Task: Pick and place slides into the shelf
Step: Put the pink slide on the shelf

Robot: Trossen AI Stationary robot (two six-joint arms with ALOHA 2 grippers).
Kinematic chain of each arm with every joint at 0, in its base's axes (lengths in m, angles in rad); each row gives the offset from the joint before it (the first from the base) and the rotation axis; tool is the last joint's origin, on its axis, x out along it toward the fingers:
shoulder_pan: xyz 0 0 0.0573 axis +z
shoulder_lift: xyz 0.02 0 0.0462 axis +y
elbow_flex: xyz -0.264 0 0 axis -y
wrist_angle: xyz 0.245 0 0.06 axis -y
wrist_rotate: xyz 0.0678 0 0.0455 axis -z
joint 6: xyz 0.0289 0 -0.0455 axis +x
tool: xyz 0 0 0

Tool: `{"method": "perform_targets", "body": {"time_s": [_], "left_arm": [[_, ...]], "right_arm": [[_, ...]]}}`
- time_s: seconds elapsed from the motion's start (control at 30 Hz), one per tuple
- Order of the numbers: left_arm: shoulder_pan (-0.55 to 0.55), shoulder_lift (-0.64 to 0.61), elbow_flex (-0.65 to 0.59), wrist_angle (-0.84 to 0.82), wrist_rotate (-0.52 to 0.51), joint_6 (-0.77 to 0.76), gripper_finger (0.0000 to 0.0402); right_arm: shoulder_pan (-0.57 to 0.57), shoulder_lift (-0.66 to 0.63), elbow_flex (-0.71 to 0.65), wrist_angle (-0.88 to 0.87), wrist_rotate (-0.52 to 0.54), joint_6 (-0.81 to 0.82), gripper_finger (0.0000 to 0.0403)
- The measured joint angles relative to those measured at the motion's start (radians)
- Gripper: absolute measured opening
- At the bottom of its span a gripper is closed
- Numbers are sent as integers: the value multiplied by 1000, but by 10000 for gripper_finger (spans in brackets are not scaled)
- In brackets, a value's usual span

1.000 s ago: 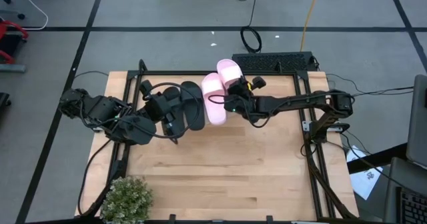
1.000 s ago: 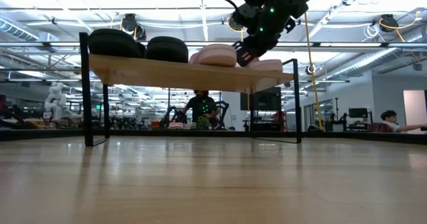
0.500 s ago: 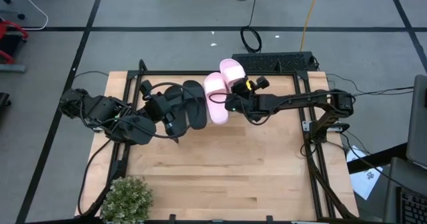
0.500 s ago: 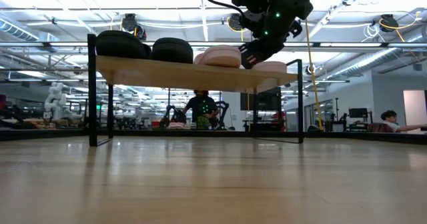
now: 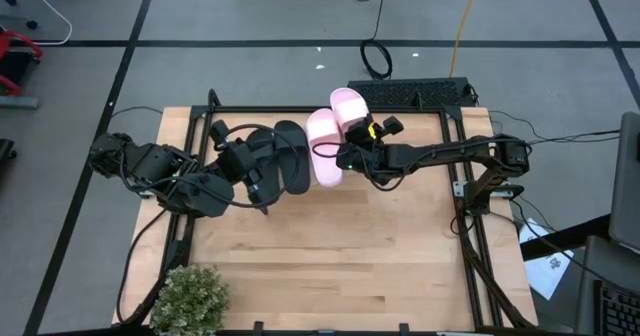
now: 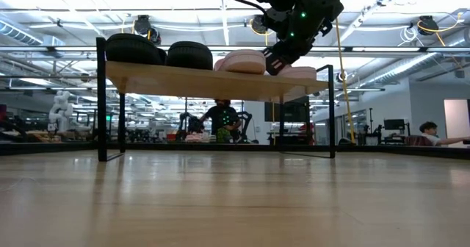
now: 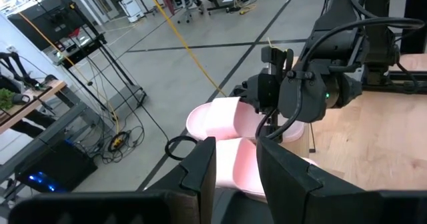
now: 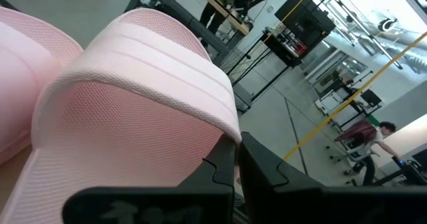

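The shelf [image 6: 183, 81] stands at the table's far side on thin black legs. Its plank top bears all the slides: two black ones [image 5: 290, 156] [image 6: 132, 48] on the left and two pink ones on the right. The nearer pink slide lies untouched. My right gripper [image 5: 348, 159] [image 6: 275, 63] is at the right side of the far pink slide, shut on it. My left gripper [image 5: 255, 176] [image 7: 233, 177] hovers open over the left black slide's [image 5: 250, 151] near end; whether it touches it, I cannot tell. My right gripper holds the far pink slide at the side edge of its wide strap [image 8: 227, 134], where the strap runs down between the two nearly closed fingers [image 8: 220, 171]. It comes level from the table's right. The slide lies flat with its sole on the shelf top.
A potted plant [image 5: 190, 296] stands at the table's near left corner. A black frame [image 5: 470, 216] runs around the table, and a black keyboard-like object [image 5: 410, 91] lies past the far edge. Bare wood [image 5: 330, 266] fills the near half. People [image 6: 220, 118] show in the room beyond.
My right gripper has moved a little to the right, and both pink slides have shifted with it. In the low view the shelf and its slides have shifted slightly to the right. The last half second shows almost no motion.
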Motion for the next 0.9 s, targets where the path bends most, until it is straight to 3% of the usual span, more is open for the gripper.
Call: {"method": "perform_targets", "body": {"time_s": [0.57,0.77,0.9], "left_arm": [[0,0,0,1,1,-2,113],[0,0,0,2,1,-2,113],[0,0,0,3,1,-1,113]], "right_arm": [[-23,-4,4,-88,-139,76,0],[-60,-11,17,-278,-239,226,0],[-61,-16,47,-405,-238,278,0]]}}
